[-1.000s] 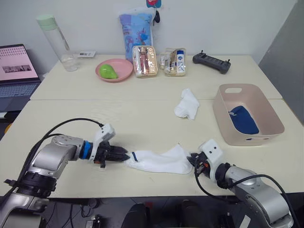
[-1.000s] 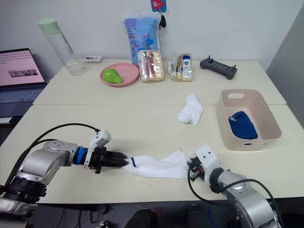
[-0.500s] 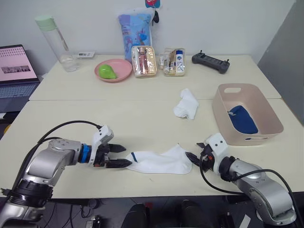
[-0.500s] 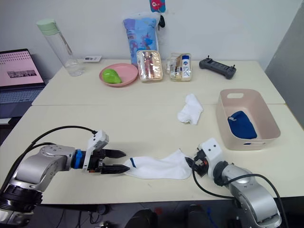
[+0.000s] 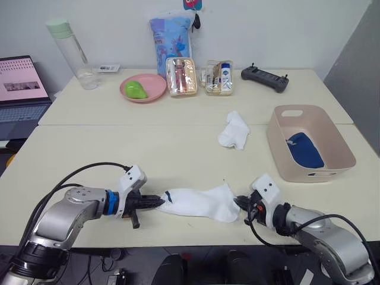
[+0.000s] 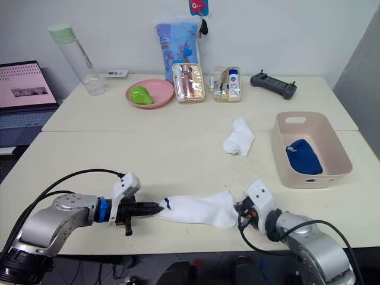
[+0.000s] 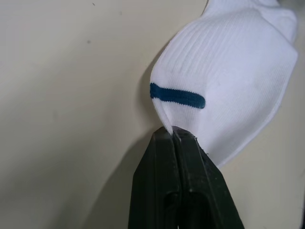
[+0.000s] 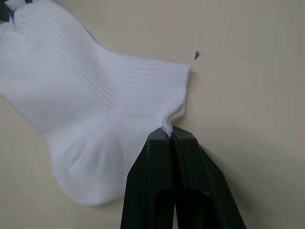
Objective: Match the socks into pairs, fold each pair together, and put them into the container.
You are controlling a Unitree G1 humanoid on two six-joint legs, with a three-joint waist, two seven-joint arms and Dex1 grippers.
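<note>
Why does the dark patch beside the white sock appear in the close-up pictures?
Left wrist view: the white ribbed sock, pinched by the left gripper, casts a soft shadow on the cream table. Right wrist view: fainter shadow beside the right gripper.

We see a white ribbed sock (image 5: 196,202) with a dark blue toe stripe (image 7: 177,96), pinched by our black fingers (image 7: 178,191). At two o'clock, a pale pink container (image 5: 334,146) holds a royal blue sock (image 5: 305,149).
</note>
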